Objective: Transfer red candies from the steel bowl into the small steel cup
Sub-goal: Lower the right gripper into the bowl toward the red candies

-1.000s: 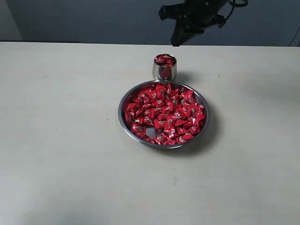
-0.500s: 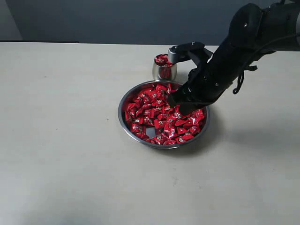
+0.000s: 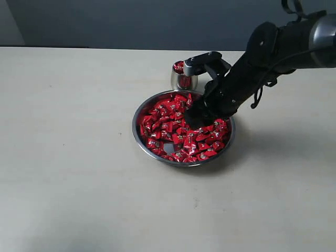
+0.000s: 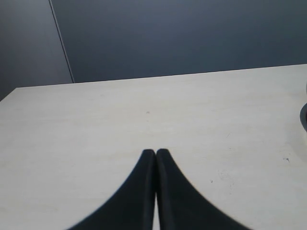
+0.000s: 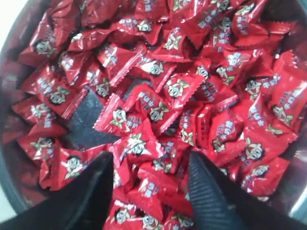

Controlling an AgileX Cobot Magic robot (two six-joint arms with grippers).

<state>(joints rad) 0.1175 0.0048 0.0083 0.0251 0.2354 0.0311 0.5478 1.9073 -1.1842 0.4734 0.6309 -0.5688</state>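
Exterior view: the right gripper (image 3: 198,119) is positioned low over the candies (image 3: 173,131) in the bowl (image 3: 137,137). The cup (image 3: 184,81), with candies in it, stands just beside the bowl's far rim.

Left wrist view: the left gripper (image 4: 155,153) is pressed together, empty, above the table (image 4: 96,120).

Right wrist view: the right fingers (image 5: 211,191) are spread wide, candies lying between them, nothing clamped

right arm (image 3: 273,50): matte black, rounded links, black cable loop (image 3: 287,9); fingers (image 5: 211,201) black, tapered, ribbed pads.
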